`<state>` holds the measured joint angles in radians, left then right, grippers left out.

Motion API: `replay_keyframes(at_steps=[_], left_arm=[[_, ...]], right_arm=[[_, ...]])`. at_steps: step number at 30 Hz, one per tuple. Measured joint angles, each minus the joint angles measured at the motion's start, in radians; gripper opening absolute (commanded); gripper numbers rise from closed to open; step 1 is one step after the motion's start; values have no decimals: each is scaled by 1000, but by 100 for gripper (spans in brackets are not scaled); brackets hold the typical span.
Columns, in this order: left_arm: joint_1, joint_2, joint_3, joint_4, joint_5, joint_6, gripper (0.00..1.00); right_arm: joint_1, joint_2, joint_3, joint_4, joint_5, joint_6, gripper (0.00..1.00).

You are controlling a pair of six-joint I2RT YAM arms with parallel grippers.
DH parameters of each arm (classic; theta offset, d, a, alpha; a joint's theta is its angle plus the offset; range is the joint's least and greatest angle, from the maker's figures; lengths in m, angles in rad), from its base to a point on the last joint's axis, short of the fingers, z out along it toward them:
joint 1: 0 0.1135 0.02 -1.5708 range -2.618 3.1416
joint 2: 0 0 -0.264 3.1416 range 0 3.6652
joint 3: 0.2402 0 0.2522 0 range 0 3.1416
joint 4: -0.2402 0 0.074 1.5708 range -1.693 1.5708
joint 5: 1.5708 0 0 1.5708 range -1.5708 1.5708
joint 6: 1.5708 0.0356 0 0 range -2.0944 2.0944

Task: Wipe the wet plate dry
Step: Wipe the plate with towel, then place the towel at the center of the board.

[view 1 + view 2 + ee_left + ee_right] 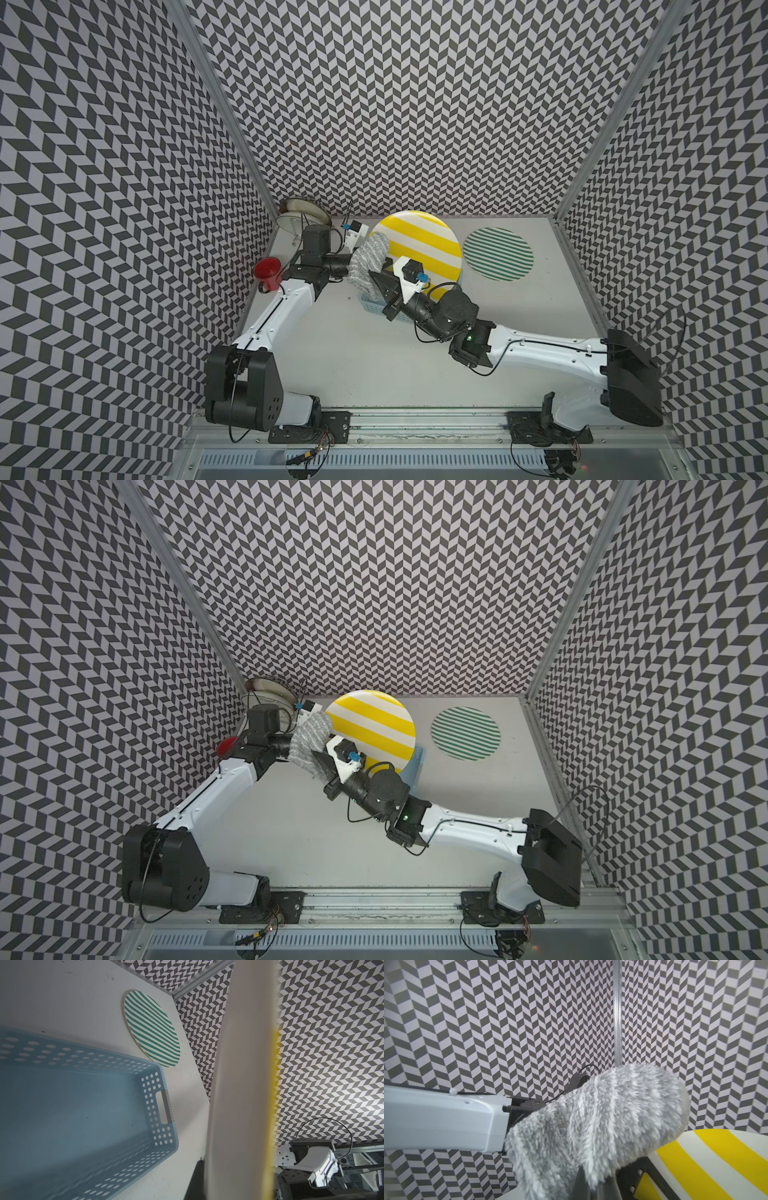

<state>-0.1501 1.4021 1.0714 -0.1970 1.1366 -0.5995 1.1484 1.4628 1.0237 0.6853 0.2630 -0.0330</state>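
The yellow-and-white striped plate (419, 245) (374, 725) is held up, tilted, over the blue basket in both top views. My left gripper (209, 1169) is shut on its left rim; only one dark finger (197, 1180) shows beside the plate's edge (241, 1084). A fluffy grey cloth (370, 262) (591, 1126) hides that grip from above. My right gripper (376, 277) (593, 1182) is shut on the cloth, which lies against the plate's left rim (716, 1157). I cannot tell whether the plate is wet.
A blue perforated basket (372, 306) (162, 1105) stands under the plate and right wrist. A green-striped plate (498, 253) (151, 1028) lies flat at the back right. A red mug (268, 272) and a metal bowl (301, 214) sit at the back left wall.
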Motion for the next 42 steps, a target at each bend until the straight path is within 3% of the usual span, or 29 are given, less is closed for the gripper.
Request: replay_keyframes(at_steps=[7, 12, 17, 22, 27, 29, 33, 38, 42], left_arm=[[10, 0, 58, -44, -50, 163, 0], [16, 0, 128, -70, -120, 309, 0], [20, 19, 169, -76, -161, 379, 0], [20, 40, 176, -78, -183, 406, 0], [20, 47, 176, -79, -185, 421, 0], [20, 47, 176, -80, -185, 430, 0], [20, 46, 175, -89, -186, 454, 0], [20, 46, 174, -113, -186, 494, 0], [19, 46, 174, -131, -185, 527, 0]], right_arm=[[-63, -262, -117, -153, 200, 113, 0], [-150, -437, -261, -483, 381, 380, 0], [-164, -557, -365, -868, 450, 666, 0], [-164, -570, -412, -1164, 455, 948, 0], [-182, -462, -451, -1295, 428, 1133, 4], [-214, -416, -463, -1311, 407, 1176, 13], [-279, -356, -473, -1313, 368, 1180, 72], [-286, -386, -393, -1323, 351, 1070, 96], [-317, -523, -346, -1280, 343, 938, 99]])
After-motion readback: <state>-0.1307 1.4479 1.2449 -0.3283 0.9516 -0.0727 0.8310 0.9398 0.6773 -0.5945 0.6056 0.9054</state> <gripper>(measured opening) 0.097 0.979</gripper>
